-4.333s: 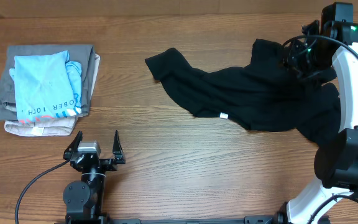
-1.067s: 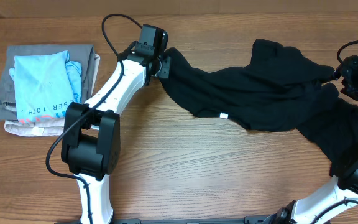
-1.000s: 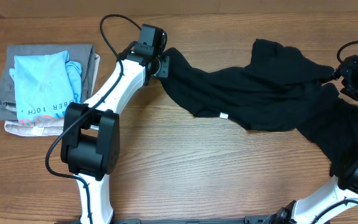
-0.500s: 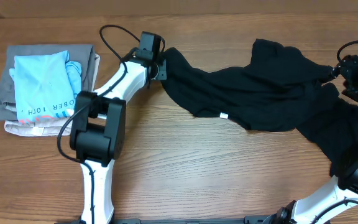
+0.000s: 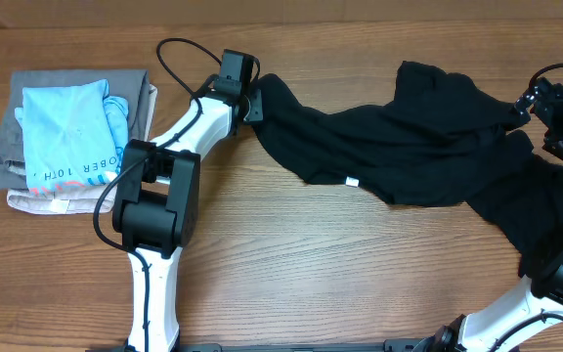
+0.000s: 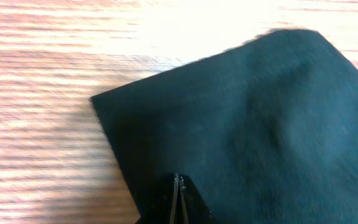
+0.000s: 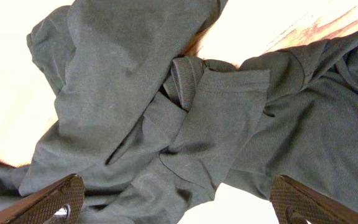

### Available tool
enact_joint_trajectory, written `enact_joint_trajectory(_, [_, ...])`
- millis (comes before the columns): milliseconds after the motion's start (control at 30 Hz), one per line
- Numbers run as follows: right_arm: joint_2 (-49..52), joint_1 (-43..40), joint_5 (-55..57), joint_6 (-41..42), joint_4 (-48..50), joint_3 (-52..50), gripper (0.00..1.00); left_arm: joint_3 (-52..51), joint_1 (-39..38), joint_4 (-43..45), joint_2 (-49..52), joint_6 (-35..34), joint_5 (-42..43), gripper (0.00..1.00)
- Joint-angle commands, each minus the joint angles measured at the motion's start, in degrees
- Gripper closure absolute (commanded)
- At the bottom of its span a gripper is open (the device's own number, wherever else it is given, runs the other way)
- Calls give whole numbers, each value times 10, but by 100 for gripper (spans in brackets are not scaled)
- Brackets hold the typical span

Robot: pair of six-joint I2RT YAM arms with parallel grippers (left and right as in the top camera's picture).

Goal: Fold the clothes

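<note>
Since the crumpled black shirt [image 5: 389, 147] needs spreading before folding, the left gripper [image 6: 178, 198] clamps the corner at its fingertips while the right gripper [image 7: 176, 190] hangs wide open over bunched cloth directly beneath it.

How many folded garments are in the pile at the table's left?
3 visible: a light-blue shirt on top, a grey garment under it, a beige garment at the bottom. More may be hidden inside.
</note>
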Motion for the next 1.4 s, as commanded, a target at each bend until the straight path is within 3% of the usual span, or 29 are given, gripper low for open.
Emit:
enact_joint_trajectory(0, [-1,2,-2,2,4,-2,0,0,30,14,34,8,-30,96])
enact_joint_trajectory(433, [-1,2,-2,2,4,-2,0,7,120,123,130,16,2,96])
enact_joint_trajectory(533, [-1,2,-2,2,4,-2,0,62,133,79,115,16,44,96])
enact_joint_trajectory(767, [-1,2,-2,2,4,-2,0,222,130,-46,53,16,55,94])
enact_joint_trajectory(900, [-1,2,-2,2,4,-2,0,287,110,-145,30,16,140,96])
enact_joint_trajectory(1067, [-1,2,-2,2,4,-2,0,282,66,-219,38,16,199,96])
enact_joint_trajectory(1367, [-1,2,-2,2,4,-2,0,244,2,-213,115,21,197,96])
